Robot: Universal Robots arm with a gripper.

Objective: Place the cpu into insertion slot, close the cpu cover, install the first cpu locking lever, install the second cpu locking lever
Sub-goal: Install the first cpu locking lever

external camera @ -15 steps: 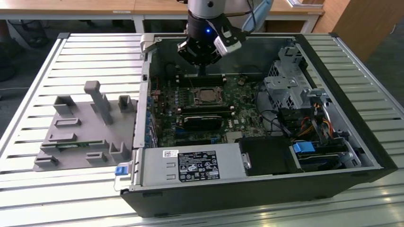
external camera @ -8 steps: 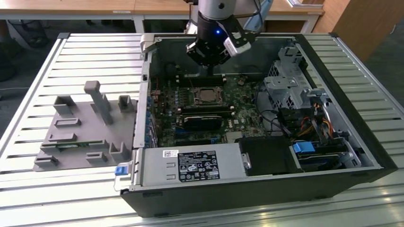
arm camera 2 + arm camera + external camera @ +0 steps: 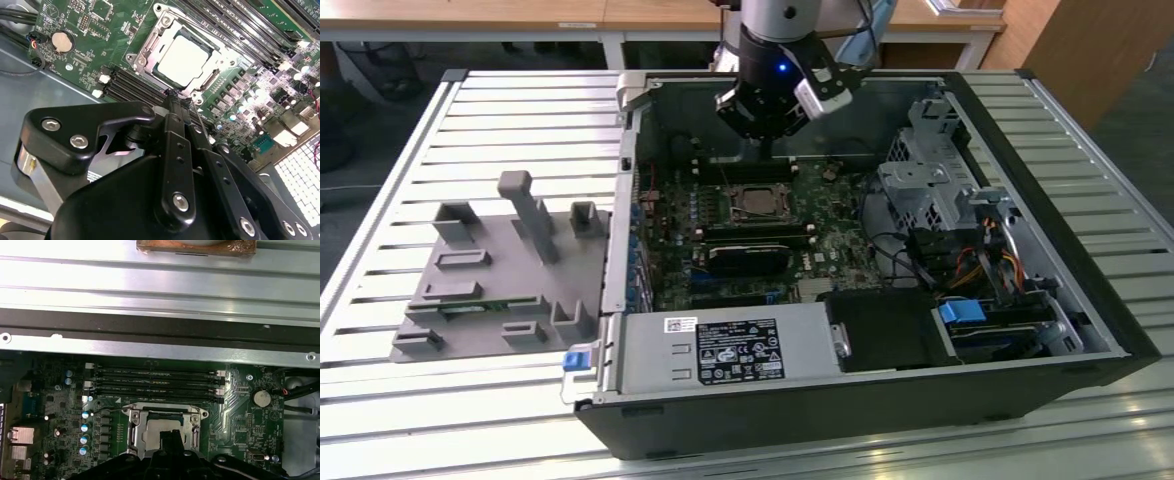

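Was a silver slatted table (image 3: 427,420), slats running across the exterior view. Carried a black case (image 3: 854,425) over the middle and the exterior view's right, laid on its side, open face up. Bore a grey moulded rack (image 3: 480,300) just beside the case on the exterior view's left, flat on the slats. Held, in the first wrist view, a copper-edged block (image 3: 195,245) on the slats beyond the case wall.

Silver arm (image 3: 781,25), blue light (image 3: 782,68); black pincer (image 3: 176,106), screws (image 3: 181,201).
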